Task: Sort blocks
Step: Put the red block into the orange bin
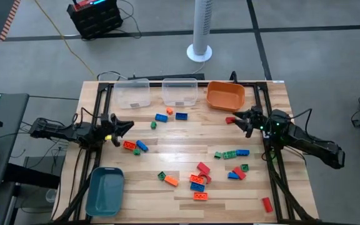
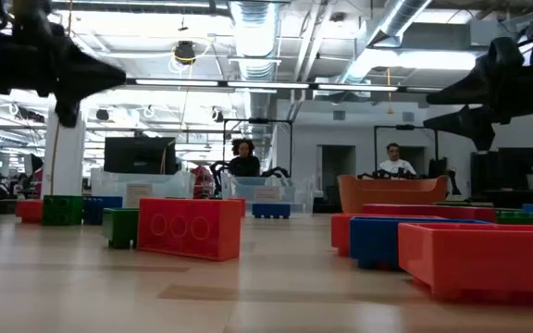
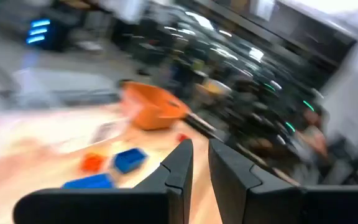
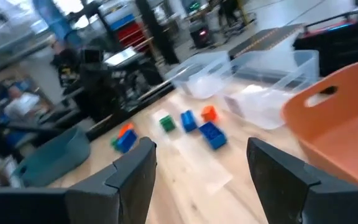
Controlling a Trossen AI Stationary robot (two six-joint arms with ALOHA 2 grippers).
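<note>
While my right claw point(image 1: 239, 119) hangs released, empty, left claw point(image 1: 125, 127) clenched, these light, rigid blocks point(image 1: 200, 177) want pinching across flat sides.

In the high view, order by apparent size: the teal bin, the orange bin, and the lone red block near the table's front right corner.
1. Teal bin, largest.
2. Orange bin, clearly smaller.
3. Lone red block, by far the smallest.

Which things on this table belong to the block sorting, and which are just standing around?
For the job: the blocks scattered over the table, the orange bin, the teal bin, two clear bins.
Lying about: white fan column, black crate on the floor.
</note>
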